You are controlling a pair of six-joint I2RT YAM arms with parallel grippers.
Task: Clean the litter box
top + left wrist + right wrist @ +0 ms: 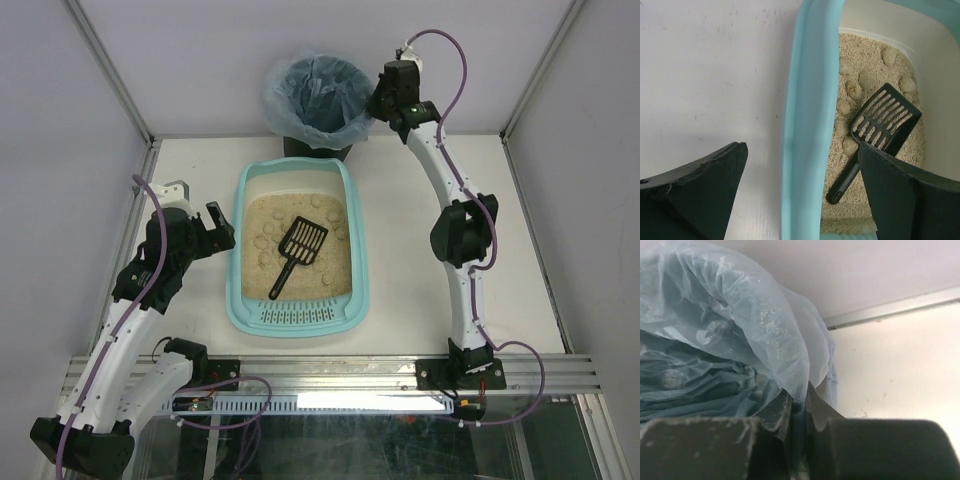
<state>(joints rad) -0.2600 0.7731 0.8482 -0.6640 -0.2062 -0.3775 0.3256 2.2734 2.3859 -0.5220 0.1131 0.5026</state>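
- The right gripper [799,407] is pinched on the edge of the bag [765,325] at the bin [318,147]; a hard pull could tear the film or tip the bin.
- The left gripper [222,228], spread wide, hangs over the left rim of the litter box [238,260], which sits mid-way on the table [190,170]; closing off-centre could shove the box.
- The inside of the bin is hidden.
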